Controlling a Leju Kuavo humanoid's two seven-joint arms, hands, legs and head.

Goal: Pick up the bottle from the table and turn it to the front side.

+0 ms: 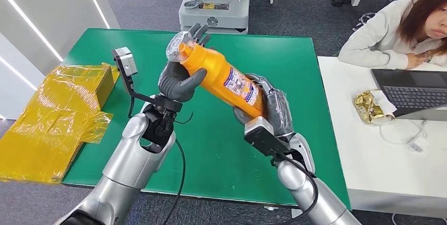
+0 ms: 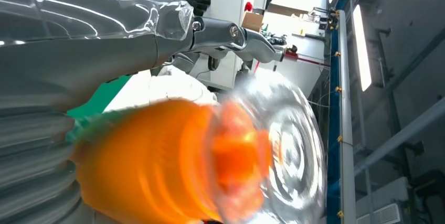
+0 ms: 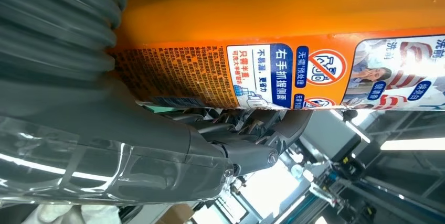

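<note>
An orange bottle [image 1: 224,77] with a clear cap and a printed label hangs tilted above the green table [image 1: 295,56], cap end toward the far left. My left hand [image 1: 182,80] grips it near the neck. My right hand [image 1: 266,110] holds its lower end, fingers wrapped behind the base. In the left wrist view the bottle [image 2: 157,166] shows blurred, with its clear cap close to the camera, beside my left hand [image 2: 78,66]. In the right wrist view the bottle's label [image 3: 294,72] with blue and white print lies against my right hand [image 3: 68,87].
Yellow plastic wrapping [image 1: 50,114] lies over a box at the table's left edge. A person [image 1: 400,25] sits at the white desk [image 1: 358,151] on the right with a laptop [image 1: 411,93] and a gold packet [image 1: 371,106]. A grey machine base [image 1: 213,3] stands beyond the table.
</note>
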